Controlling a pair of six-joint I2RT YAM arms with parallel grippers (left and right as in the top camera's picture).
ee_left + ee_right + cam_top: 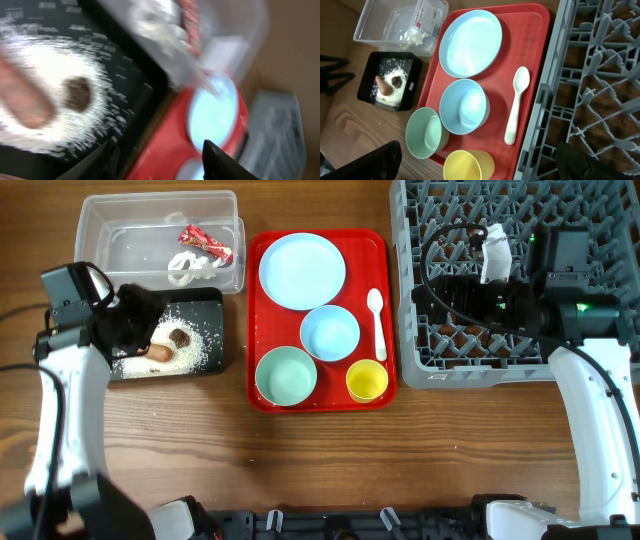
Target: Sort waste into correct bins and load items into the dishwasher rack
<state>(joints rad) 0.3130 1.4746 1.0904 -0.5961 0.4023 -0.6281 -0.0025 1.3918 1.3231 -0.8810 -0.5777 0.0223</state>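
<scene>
The clear bin (100, 220) holds the red-and-white wrapper (205, 242) and crumpled white paper (188, 266). The black bin (212, 358) holds loose rice (195, 345), the carrot (160, 353) and the brown lump (180, 337). My left gripper (140, 318) hovers over the black bin's left part, open and empty (157, 167). On the red tray (368, 242) sit the blue plate (302, 270), blue bowl (329, 332), mint bowl (286, 374), yellow cup (367, 380) and white spoon (377, 320). My right gripper (428, 288) is open and empty over the grey rack (600, 210).
The right wrist view shows the tray's dishes below the open jaws (480, 167), with the rack's edge (545, 125) at right. A white tag (495, 252) sits on the right arm. Bare wooden table (320, 470) lies in front.
</scene>
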